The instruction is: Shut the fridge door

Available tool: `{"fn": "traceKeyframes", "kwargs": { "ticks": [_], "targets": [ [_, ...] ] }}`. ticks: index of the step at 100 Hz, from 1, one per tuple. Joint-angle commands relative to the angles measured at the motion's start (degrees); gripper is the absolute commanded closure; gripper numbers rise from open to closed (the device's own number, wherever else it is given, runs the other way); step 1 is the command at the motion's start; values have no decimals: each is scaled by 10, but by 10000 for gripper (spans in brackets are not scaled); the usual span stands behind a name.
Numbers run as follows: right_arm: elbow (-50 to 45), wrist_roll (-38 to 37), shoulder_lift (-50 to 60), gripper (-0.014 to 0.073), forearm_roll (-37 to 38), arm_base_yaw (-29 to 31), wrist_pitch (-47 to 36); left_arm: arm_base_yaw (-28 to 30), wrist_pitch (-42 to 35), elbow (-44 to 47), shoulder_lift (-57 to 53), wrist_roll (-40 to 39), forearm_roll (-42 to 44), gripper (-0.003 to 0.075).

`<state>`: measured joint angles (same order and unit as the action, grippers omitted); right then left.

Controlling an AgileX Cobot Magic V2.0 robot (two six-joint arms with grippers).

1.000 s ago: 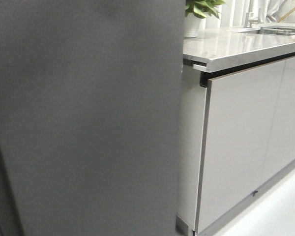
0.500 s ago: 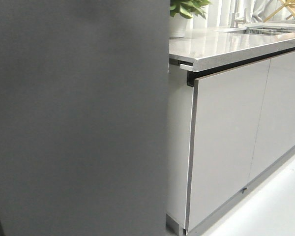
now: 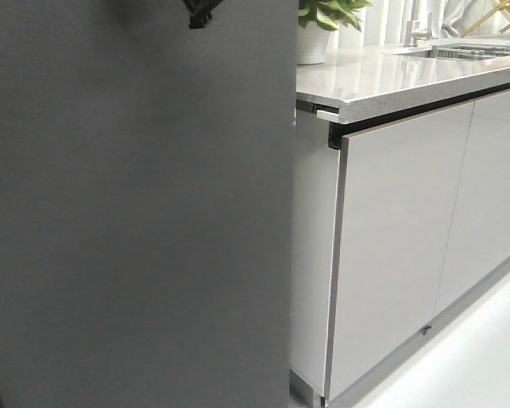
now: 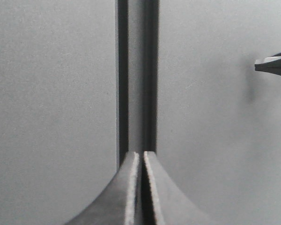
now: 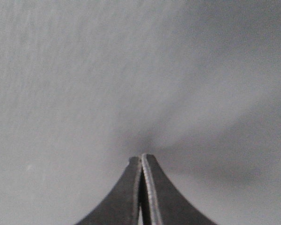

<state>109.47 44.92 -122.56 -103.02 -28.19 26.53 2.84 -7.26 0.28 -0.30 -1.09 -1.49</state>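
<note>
A pale grey stone counter runs back from the middle of the front view. Under the counter hang flat light-grey cabinet doors, the nearest standing shut, with a dark gap just beneath the counter's edge. On the counter's near corner sits a white pot with a green plant. Farther along it lies a sink. Below the cabinets the floor is pale and smooth.
</note>
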Motion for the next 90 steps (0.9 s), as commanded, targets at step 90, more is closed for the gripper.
{"fn": "traceKeyframes", "kwargs": {
  "ticks": [90],
  "targets": [
    [22,146,40,639,-31,-24,-166,-2,-42,20,-12,-2,-2,740]
  ]
}}
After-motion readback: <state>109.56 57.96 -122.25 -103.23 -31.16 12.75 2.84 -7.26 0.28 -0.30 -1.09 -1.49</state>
